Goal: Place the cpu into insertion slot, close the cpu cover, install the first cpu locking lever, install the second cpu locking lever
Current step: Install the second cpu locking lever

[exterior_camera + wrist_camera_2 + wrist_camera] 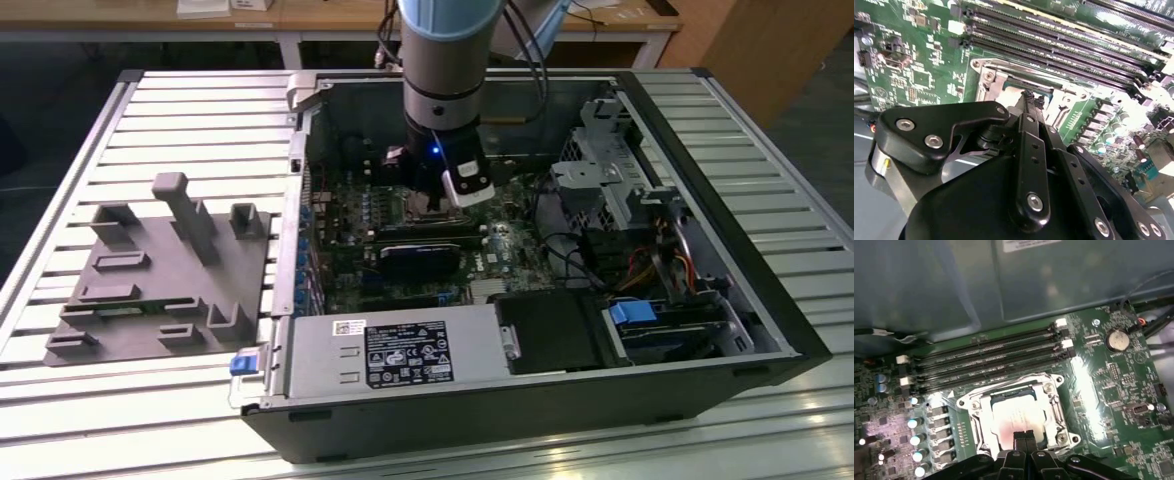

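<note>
- Already, the cpu (1016, 415) lay seated in the insertion slot (1015, 412), its dull silver top showing through the window of the cpu cover (1056, 407), which looked to be lying down around it.
- Your gripper (1025, 436) hung right over the chip's near edge in the first wrist view, fingertips pressed together with no gap and nothing between them — closed on empty air, so far as could be seen.
- You should have judged the chip light, stiff and fragile: a thin flat plate, best handled by its edges only, never pressed at an angle, since the contacts beneath would not forgive a skewed push.
- The cover read as thin springy sheet metal — stiff enough to push by its rim, slippery under hard fingertips.
- Whether either locking lever was latched could not be told.
- Room was tight. In the first wrist view long black memory slots (986, 357) ran just beside the socket; in the exterior view the arm reached down into an open computer case (747, 300), with walls, a drive cage (601, 175) to the right and cables close by.
</note>
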### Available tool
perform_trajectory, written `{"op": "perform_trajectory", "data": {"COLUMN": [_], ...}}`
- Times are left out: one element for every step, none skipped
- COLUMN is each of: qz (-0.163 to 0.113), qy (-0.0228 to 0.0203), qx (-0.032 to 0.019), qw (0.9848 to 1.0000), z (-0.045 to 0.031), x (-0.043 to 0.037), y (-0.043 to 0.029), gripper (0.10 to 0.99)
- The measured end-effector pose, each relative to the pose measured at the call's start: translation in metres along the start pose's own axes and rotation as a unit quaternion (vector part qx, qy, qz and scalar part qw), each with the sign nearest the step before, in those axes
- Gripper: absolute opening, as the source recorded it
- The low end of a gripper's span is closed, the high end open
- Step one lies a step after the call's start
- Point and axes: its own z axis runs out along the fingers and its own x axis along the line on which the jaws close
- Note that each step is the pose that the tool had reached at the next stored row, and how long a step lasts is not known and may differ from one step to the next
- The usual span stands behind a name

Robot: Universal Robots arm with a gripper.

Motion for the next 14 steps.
{"op": "perform_trajectory", "data": {"qz": [0.001, 0.001, 0.001, 0.000, 0.000, 0.000, 0.000, 0.000, 0.000, 0.000, 0.000, 0.000, 0.000, 0.000], "qy": [-0.0005, -0.0009, -0.0014, -0.0020, -0.0026, -0.0032, -0.0037, -0.0043, -0.0047, -0.0050, -0.0051, -0.0052, -0.0053, -0.0054], "qx": [0.0013, 0.0029, 0.0047, 0.0069, 0.0091, 0.0114, 0.0134, 0.0157, 0.0174, 0.0186, 0.0193, 0.0194, 0.0197, 0.0198], "qw": [1.0000, 1.0000, 1.0000, 1.0000, 1.0000, 0.9999, 0.9999, 0.9999, 0.9998, 0.9998, 0.9998, 0.9998, 0.9998, 0.9998], "z": [0.0003, 0.0008, 0.0013, 0.0018, 0.0023, 0.0027, 0.0030, 0.0031, 0.0030, 0.0023, 0.0010, -0.0012, -0.0037, -0.0060], "x": [-0.0001, 0.0004, 0.0012, 0.0019, 0.0026, 0.0032, 0.0037, 0.0038, 0.0039, 0.0039, 0.0039, 0.0039, 0.0039, 0.0039], "y": [0.0015, 0.0042, 0.0072, 0.0102, 0.0128, 0.0151, 0.0167, 0.0173, 0.0174, 0.0176, 0.0178, 0.0183, 0.0188, 0.0192], "gripper": [0.102, 0.102, 0.102, 0.102, 0.102, 0.102, 0.102, 0.102, 0.102, 0.102, 0.102, 0.102, 0.102, 0.102]}}
